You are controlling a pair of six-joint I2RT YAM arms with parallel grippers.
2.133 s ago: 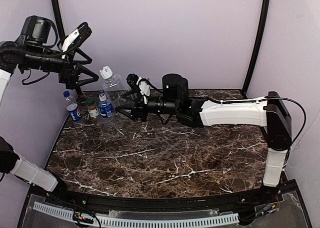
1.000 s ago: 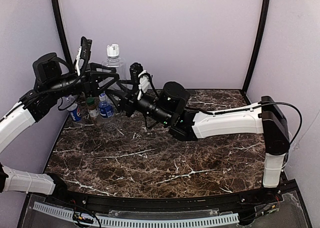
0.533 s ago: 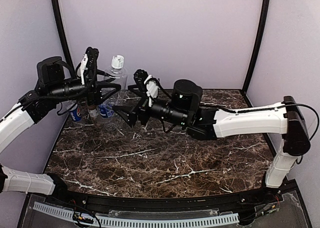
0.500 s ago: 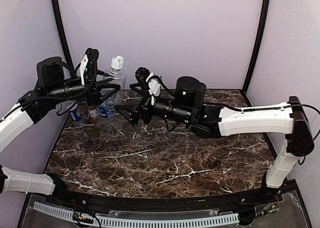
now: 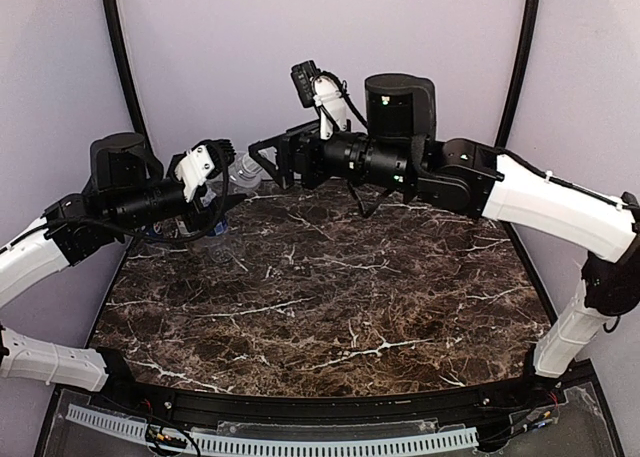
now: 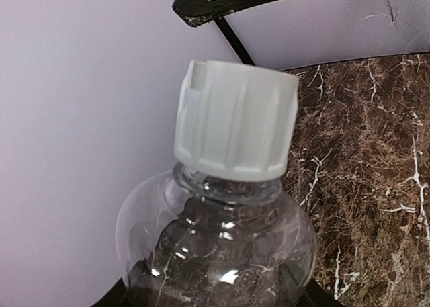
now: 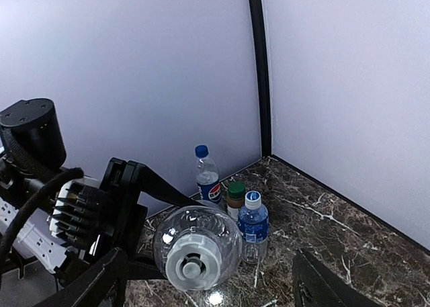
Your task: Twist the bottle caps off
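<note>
Axis of the unlabelled bottle runs 8-to-2 o'clock in the top view; its white cap faces the right gripper, near, jaws apart; left gripper clamps the body, aloft over the bench.

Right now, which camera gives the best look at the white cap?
Left wrist: the white cap is large and side-on, ridges clear, atop the unlabelled bottle. Right wrist shows it end-on and small; top external barely shows it.
</note>
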